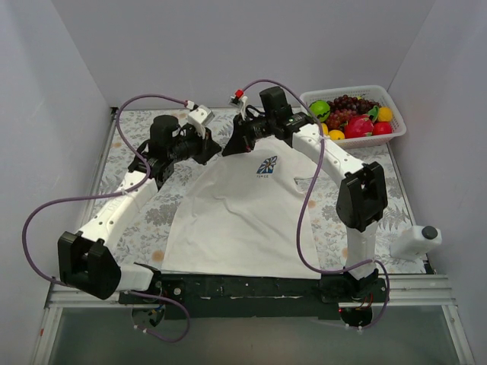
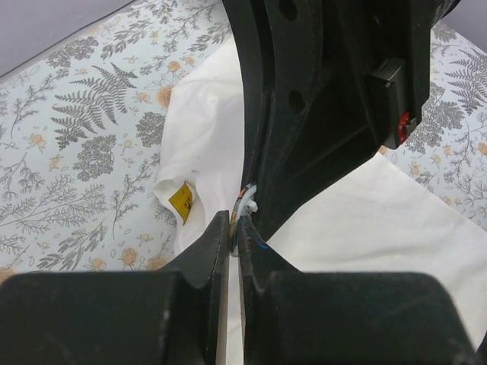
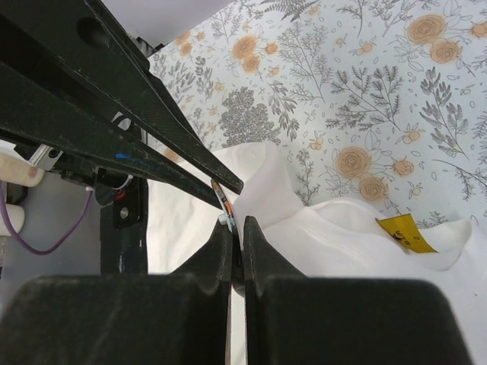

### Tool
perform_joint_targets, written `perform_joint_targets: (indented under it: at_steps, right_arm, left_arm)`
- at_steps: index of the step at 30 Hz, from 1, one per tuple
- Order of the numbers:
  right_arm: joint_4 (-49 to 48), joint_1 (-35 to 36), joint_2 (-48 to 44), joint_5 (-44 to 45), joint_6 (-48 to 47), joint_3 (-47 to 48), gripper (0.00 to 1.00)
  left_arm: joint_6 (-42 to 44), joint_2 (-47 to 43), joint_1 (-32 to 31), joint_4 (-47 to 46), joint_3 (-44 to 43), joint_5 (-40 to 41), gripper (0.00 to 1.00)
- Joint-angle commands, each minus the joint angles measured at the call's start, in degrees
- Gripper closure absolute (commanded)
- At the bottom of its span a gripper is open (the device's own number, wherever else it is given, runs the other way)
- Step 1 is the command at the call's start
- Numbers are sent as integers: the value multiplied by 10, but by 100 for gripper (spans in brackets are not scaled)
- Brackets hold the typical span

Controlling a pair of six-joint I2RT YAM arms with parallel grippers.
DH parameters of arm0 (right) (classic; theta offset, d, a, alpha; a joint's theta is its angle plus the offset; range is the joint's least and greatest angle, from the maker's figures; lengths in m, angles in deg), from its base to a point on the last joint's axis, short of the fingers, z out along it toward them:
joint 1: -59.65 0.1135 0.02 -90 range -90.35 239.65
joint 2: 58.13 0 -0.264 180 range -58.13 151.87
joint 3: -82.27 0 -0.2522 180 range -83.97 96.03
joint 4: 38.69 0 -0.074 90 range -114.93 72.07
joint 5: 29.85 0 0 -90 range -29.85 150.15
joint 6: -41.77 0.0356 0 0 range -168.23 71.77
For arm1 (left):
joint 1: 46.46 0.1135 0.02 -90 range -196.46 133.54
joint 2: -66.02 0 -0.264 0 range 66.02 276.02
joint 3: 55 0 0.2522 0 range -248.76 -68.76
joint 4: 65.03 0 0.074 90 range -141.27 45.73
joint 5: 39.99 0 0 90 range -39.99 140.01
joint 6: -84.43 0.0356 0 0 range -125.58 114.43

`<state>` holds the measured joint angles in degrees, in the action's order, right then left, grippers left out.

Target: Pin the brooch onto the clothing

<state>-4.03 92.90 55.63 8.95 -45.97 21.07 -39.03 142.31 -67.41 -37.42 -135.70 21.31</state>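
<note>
With left gripper [image 2: 234,228] and right gripper [image 3: 237,228] squeezed shut tip to tip at far edge of soft, floppy shirt [image 1: 236,213], pinch tiny, hard, likely slippery brooch [image 2: 238,207] by its rim.

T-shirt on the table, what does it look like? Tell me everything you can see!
The T-shirt is white, soft-looking cloth, spread mostly flat on the flowery mat, with its hem at the near side. A small blue-square daisy print sits on the chest, and a yellow tag shows at the rumpled neck. There the left fingers and right fingers meet, both shut on the brooch above the cloth.
</note>
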Motion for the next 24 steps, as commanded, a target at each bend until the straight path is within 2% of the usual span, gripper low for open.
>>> perform_joint_targets:
  at_steps: [1, 9, 17, 24]
  right_arm:
    - [-75, -6, 16, 134, 14, -31, 99]
    - [-113, -9, -6, 131, 27, -63, 99]
    - [-143, -14, -19, 116, 39, -87, 99]
    - [-236, -17, -56, 85, 45, -155, 99]
  left_arm:
    - [-39, -94, -57, -99, 11, -129, 100]
    - [-49, -118, -56, -113, 44, -79, 100]
    - [-82, -148, -50, -172, 89, -33, 100]
    - [-117, -138, -26, -190, 101, -34, 100]
